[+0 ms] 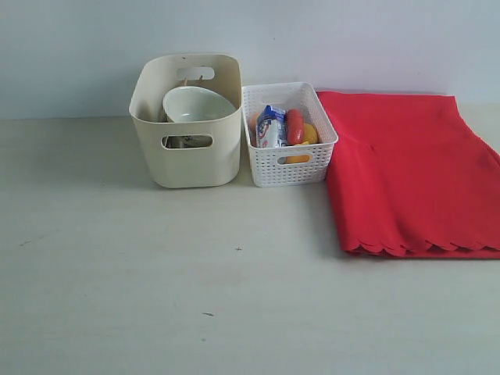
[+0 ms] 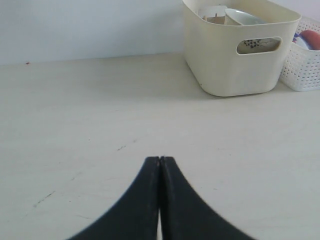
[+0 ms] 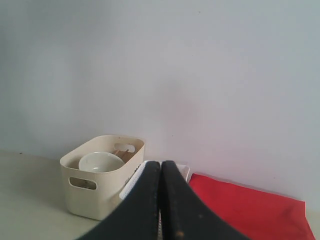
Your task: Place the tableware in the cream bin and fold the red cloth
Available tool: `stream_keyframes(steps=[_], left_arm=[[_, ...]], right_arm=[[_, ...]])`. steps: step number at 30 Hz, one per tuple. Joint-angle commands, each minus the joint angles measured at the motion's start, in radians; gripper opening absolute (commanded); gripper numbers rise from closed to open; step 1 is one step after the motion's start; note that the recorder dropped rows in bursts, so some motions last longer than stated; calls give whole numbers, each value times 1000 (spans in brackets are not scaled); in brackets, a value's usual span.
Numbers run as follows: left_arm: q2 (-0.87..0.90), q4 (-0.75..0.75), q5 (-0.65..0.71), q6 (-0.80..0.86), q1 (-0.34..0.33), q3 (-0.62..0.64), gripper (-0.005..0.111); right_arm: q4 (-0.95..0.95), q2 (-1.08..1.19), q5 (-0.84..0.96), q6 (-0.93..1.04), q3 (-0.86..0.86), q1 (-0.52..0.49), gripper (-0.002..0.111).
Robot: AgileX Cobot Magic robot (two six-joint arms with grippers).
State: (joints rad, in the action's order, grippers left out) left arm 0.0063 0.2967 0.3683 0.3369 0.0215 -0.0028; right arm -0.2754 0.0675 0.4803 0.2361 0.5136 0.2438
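The cream bin (image 1: 187, 160) stands at the back left of the table with a white bowl (image 1: 195, 104) tilted inside it; the bowl's patterned base shows through the handle hole (image 2: 258, 45). The red cloth (image 1: 406, 168) lies folded flat at the right, scalloped edge toward the front. Neither arm shows in the exterior view. My left gripper (image 2: 159, 159) is shut and empty above bare table, well short of the cream bin (image 2: 235, 65). My right gripper (image 3: 161, 162) is shut and empty, raised, with the cream bin (image 3: 95, 192), bowl (image 3: 101, 162) and red cloth (image 3: 250, 212) beyond it.
A white lattice basket (image 1: 289, 164) with a milk carton (image 1: 270, 127), a sausage (image 1: 294, 126) and yellow food stands between bin and cloth, touching both. A pale wall runs behind the table. The cloth reaches the right edge of the exterior view.
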Motion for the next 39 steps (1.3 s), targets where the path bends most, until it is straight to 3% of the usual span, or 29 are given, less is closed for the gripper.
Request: stream_keyframes(steps=[1,12,24,39], left_arm=[[-6,2,-5,-2,-3,3,0],[-6,2,-5,-2,-3,3,0],[-6,2,-5,-2,-3,3,0],[-6,2,-5,-2,-3,3,0]], right_arm=[[5,-2,2,6,-8,1,0],[39,3,17,9,-26,1,0],[243,-67,-93,-128,-369,-10,0],[321,-67,-146,-276,-514,-72,0]])
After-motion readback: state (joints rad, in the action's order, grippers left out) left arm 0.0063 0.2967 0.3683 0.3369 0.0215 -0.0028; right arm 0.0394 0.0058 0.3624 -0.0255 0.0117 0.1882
